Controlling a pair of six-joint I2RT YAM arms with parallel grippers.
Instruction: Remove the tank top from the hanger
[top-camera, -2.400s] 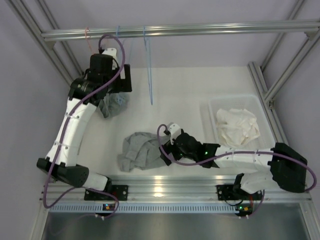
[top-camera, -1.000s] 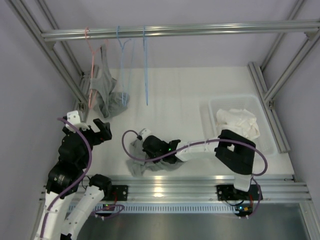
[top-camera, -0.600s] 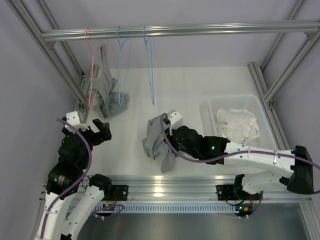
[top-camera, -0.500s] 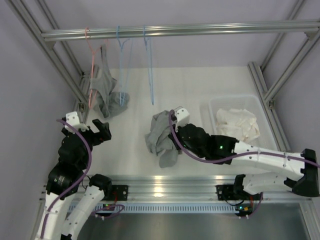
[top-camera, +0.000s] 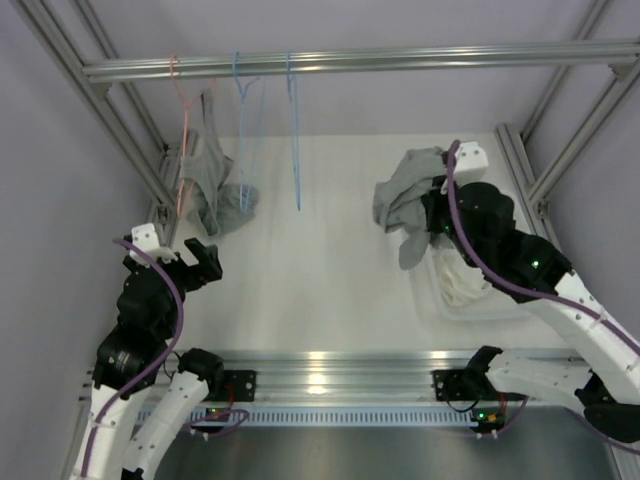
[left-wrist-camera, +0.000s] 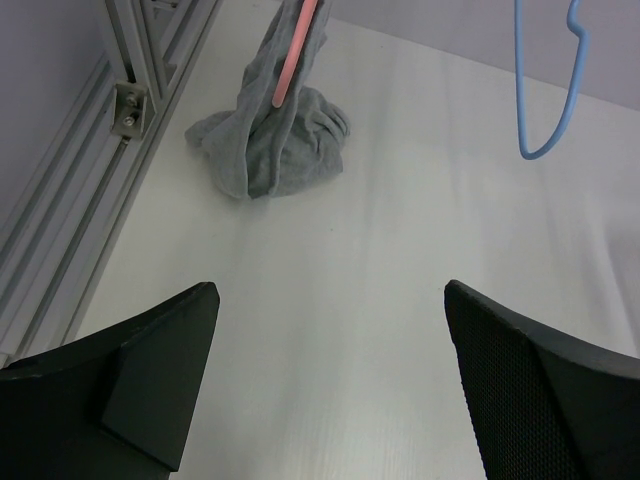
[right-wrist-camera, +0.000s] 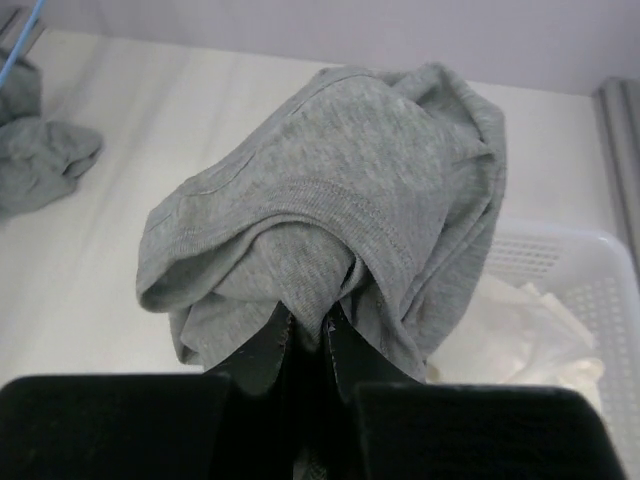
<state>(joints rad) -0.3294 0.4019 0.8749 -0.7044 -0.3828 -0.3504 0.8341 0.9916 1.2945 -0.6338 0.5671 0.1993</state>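
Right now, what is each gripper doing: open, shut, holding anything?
Left gripper: open, holding nothing.
Right gripper: shut on the bunched gray tank top, held up off the table.

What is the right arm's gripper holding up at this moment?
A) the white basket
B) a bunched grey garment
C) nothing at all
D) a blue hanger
B: the right gripper is shut on a bunched grey garment, lifted near the white basket.

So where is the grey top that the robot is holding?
In the top view the grey top is on the right, bunched in the right gripper, by the white basket's far left corner.
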